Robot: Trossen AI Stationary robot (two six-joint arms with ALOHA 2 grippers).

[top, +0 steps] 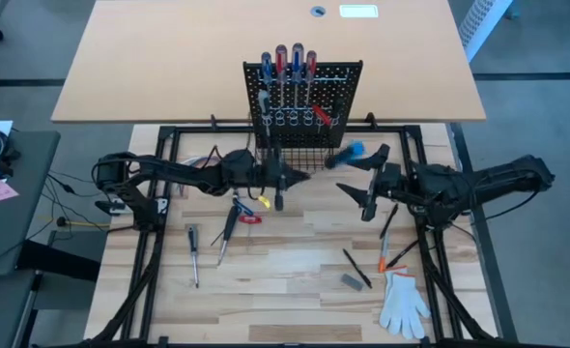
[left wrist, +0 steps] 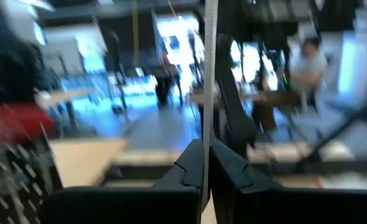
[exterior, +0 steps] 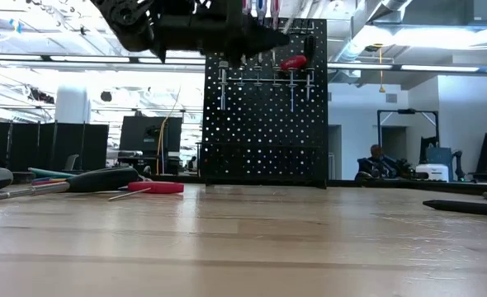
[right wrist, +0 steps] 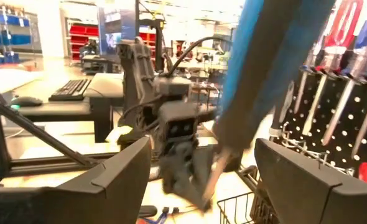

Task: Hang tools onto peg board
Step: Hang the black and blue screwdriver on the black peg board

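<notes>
High view shows a pale wooden table (top: pixel 285 280) with a black peg board (top: pixel 304 101) standing upright at its far edge, and everything else can be placed from that board. Four screwdrivers (top: pixel 287 66) with red and blue handles hang along its top row, and a red-handled tool (top: pixel 321 114) sits lower on its face, toward the right side. A black wire basket (top: pixel 285 155) runs along the board's base.

The left arm (top: pixel 169 174) reaches in from the board's left, with the left gripper (top: pixel 283 178) just in front of the basket. In the left wrist view its fingers (left wrist: pixel 230 165) are pressed narrow on a thin metal shaft (left wrist: pixel 209 74) that stands straight up between them.

The right arm (top: pixel 478 182) comes in from the board's right. The right gripper (top: pixel 367 188) hangs near the board's lower right corner, its fingers (right wrist: pixel 127 168) spread wide in the right wrist view. A blue-handled screwdriver (top: pixel 343 155) shows between them, tilted toward the board; whether they touch it I cannot tell.

Loose tools (top: pixel 227 227) lie on the table in front of the board, more (top: pixel 357 271) to the front right, beside a white glove (top: pixel 402 302).
</notes>
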